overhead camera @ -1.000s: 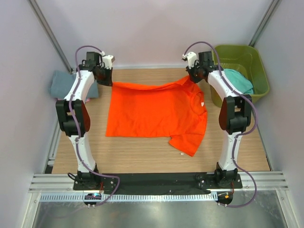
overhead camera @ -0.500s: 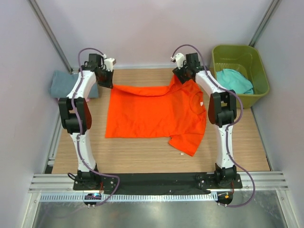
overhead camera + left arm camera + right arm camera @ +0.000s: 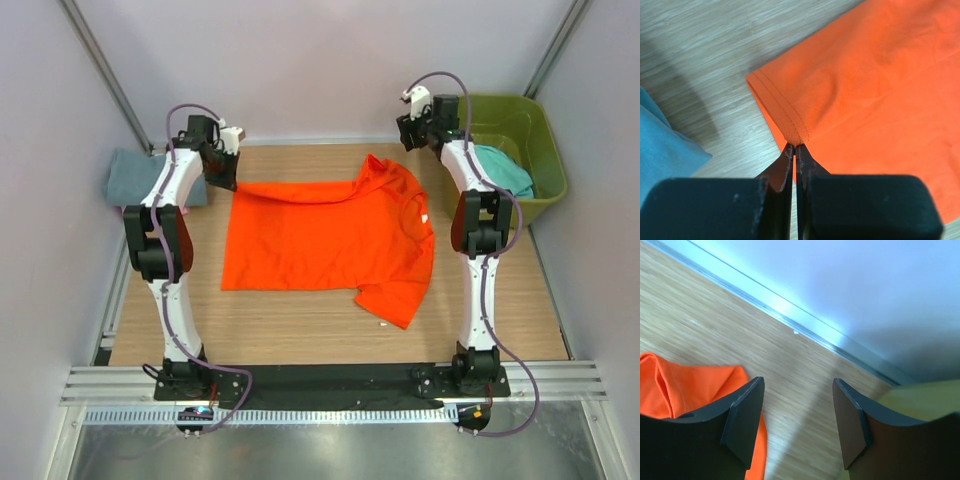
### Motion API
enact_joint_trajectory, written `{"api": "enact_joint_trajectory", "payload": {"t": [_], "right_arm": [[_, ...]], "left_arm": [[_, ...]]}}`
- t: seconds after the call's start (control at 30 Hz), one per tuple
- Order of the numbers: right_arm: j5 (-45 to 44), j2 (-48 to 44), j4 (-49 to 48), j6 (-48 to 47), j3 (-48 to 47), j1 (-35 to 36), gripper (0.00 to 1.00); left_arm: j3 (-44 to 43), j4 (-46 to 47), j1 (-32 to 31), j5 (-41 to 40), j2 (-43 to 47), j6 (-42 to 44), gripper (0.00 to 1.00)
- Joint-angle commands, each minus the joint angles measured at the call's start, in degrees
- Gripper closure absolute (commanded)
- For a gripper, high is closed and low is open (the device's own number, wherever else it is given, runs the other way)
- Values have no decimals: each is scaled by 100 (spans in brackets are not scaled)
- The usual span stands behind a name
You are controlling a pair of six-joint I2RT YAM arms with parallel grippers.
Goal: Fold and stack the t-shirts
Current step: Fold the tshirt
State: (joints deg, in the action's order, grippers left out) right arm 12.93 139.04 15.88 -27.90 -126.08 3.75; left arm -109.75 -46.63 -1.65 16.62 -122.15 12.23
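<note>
**A:** Top view first. Where is the orange t-shirt point(image 3: 330, 240)?

**B:** It is spread across the middle of the surface point(image 3: 300, 330), collar toward 3 o'clock. One sleeve is bunched at 1 o'clock. A grey-blue t-shirt point(image 3: 125, 178) lies at 9 o'clock and a teal t-shirt point(image 3: 505, 170) sits in the tub point(image 3: 520, 110) at 2 o'clock. The left gripper point(image 3: 222, 172) is at the 10 o'clock corner of the orange shirt. The right gripper point(image 3: 412, 125) hangs at 1 o'clock, off the cloth.

**A:** Left wrist?

**B:** The jaws are together, clamped on the hem corner.

**A:** Right wrist?

**B:** The jaws are apart with nothing between them, and the orange cloth lies toward 8 o'clock.

**A:** Which step?

**B:** Flattening before the first fold, I'd say. Next, the right gripper likely needs to come down on the bunched sleeve, pinch it and draw it out flat against the left gripper's hold.
</note>
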Motion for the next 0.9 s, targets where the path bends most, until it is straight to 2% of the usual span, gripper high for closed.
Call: {"api": "enact_joint_trajectory", "payload": {"t": [0.0, 0.03, 0.1, 0.13, 0.23, 0.33, 0.43, 0.47, 0.5, 0.53, 0.57, 0.6, 0.83, 0.87], "right_arm": [[1454, 281, 433, 1118, -960, -199, 37], [1589, 281, 442, 1773, -1014, -251, 37], [2167, 168, 495, 2444, -1015, -322, 38], [2353, 115, 513, 3196, -963, -514, 37], [2960, -306, 442, 3843, -384, -524, 39], [3049, -685, 310, 3836, 258, -507, 40], [2752, -922, 1037, 2611, 400, -428, 41], [2620, -1027, 1458, 1405, 609, -375, 41], [2436, -1168, 1497, 740, 863, -175, 41], [1964, -1508, 1306, 316, 1249, -103, 41], [1872, -1660, 616, 7, 2053, -85, 41], [1819, -1739, 340, -588, 2331, -76, 41], [1468, -1968, -1252, -1690, 3466, 178, 41], [1432, -1986, -1741, -1762, 3729, 205, 40]], "left_arm": [[-108, -127, -19, -71, -2, 157, 100], [-90, -144, -11, -89, -2, 166, 100], [-11, -162, -20, -107, 68, 174, 100], [33, -162, -28, -141, 86, 218, 100], [235, -197, -28, -185, 174, 280, 100], [375, -197, -20, -203, 218, 298, 100], [394, -197, -28, -98, 261, 227, 100], [402, -188, -28, -98, 253, 219, 100], [402, -180, -28, -106, 253, 219, 100], [411, -180, -28, -124, 244, 227, 100], [420, -171, -28, -142, 235, 236, 100], [420, -162, -20, -150, 235, 245, 100], [525, -127, -46, -229, 306, 219, 100], [551, -127, -46, -247, 323, 236, 100]]}}
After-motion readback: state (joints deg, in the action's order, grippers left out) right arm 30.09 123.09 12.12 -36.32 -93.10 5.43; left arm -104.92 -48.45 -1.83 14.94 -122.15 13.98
